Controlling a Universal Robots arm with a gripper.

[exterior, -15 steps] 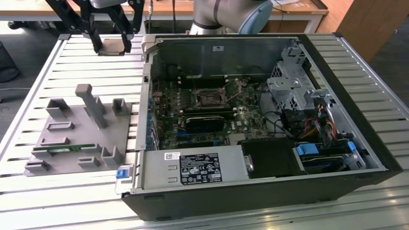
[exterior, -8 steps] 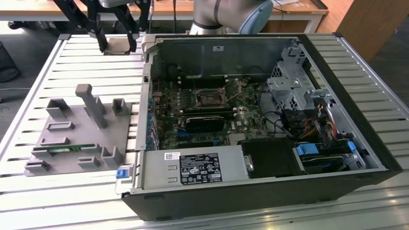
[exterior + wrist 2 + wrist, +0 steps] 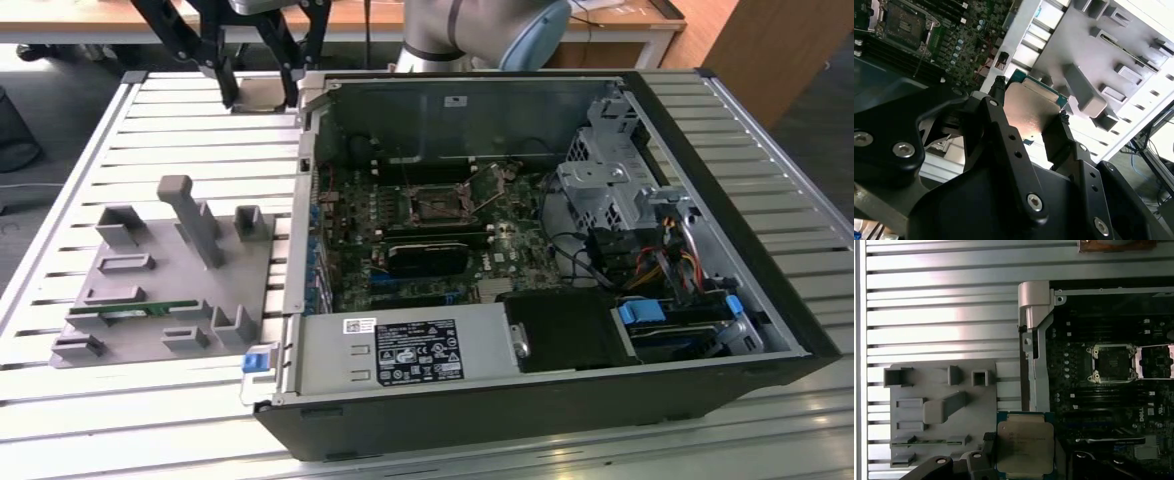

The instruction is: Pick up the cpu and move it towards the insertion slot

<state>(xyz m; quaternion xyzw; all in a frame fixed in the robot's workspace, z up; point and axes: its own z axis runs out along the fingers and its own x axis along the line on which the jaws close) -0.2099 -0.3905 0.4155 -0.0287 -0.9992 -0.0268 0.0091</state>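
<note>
Slatted table [image 3: 160, 140] carries your open PC case [image 3: 747, 300] and, on the exterior view's left, a grey tray [image 3: 147, 300]. Green board [image 3: 350, 240] lies inside the case, the slot [image 3: 434, 205] near its middle, frame open. Your gripper [image 3: 1031, 112] is pinching the cpu [image 3: 1029, 110] by two opposite edges, metal face showing in both wrist views. Cpu hangs over the case's edge beside the tray, well apart from the slot.
</note>
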